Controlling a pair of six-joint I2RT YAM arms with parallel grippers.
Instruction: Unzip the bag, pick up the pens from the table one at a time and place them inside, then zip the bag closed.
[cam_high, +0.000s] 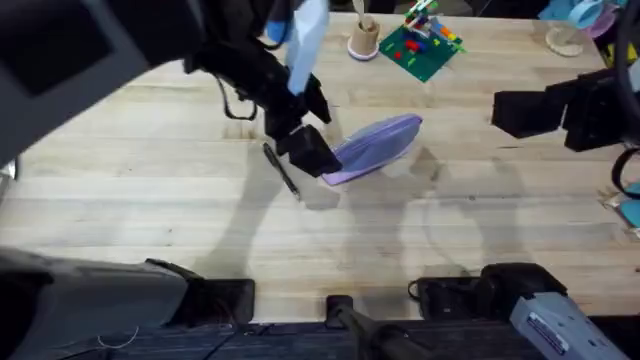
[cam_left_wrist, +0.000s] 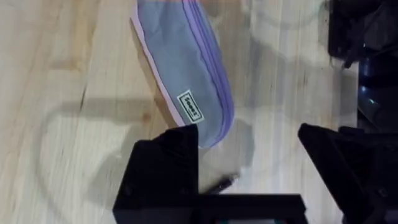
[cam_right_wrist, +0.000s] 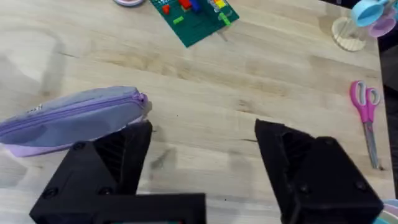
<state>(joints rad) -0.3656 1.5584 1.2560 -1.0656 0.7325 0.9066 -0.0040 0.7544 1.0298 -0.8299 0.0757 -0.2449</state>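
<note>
Left hand, fingers spread and empty, hovers at the zipped lavender pencil pouch mid-tabletop — black pen lies beside it; right hand open, empty — everything remains to do.

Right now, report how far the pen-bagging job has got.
Nothing looks finished: the bag appears zipped shut, and the pen lies on the table beside it. In hand: the left gripper, open, is at the bag's end. The right gripper is open. Left: unzipping, loading, zipping.

Soft shadows fall across pale plank grain; beyond the far edge the room is dark.
</note>
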